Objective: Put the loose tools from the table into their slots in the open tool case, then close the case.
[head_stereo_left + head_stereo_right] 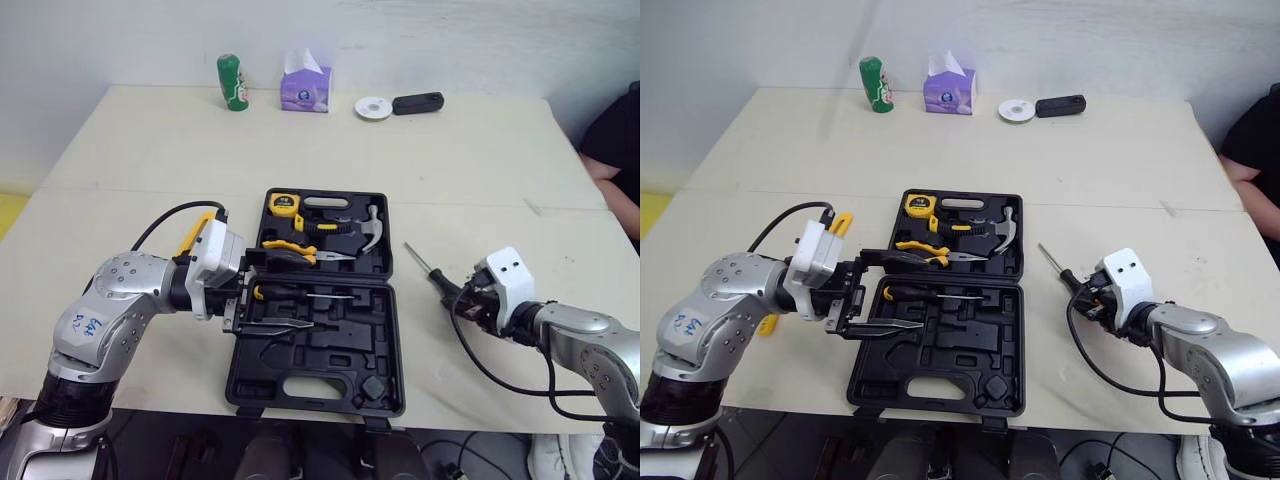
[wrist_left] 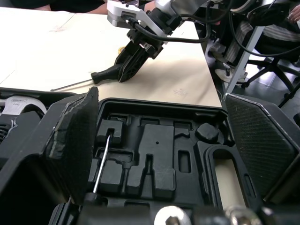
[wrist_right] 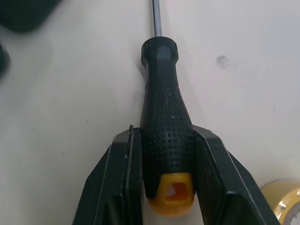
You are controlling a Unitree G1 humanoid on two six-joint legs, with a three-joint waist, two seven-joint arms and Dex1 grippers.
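**Screwdriver gripped, not yet lifted**

Right pincer [image 3: 166, 135]: closed on the screwdriver [image 3: 161, 84], one finger on each side of the black handle just above its yellow butt. The tool lies flat on the surface [image 1: 150, 150], to the right of the case [image 1: 320, 385] and apart from it. Its shaft points away from the robot, angled toward the case's far right corner.

Left pincer [image 1: 242, 300]: fingers spread wide and holding nothing, at the left edge of the case's near half. Cannot tell whether it touches the rim.

Case: open flat. The far half holds a tape measure [image 1: 283, 205], pliers [image 1: 290, 250] and a hammer [image 1: 372, 228]. The near half already holds a second screwdriver [image 1: 300, 293] lying crosswise. Several moulded recesses nearer the robot are empty.

Step, as judged: picking up the loose screwdriver; seating it and closing the lid remain.

The next move calls for:
- lifting the tool clear of the surface, then carrying it left over the near half;
- turning the wrist so the shaft runs crosswise, as the stored screwdriver lies, because the present heading would likely not match a slot;
- choosing a long free recess and pressing the handle in before release;
- keeping clear of the left pincer, which sits over that same half.
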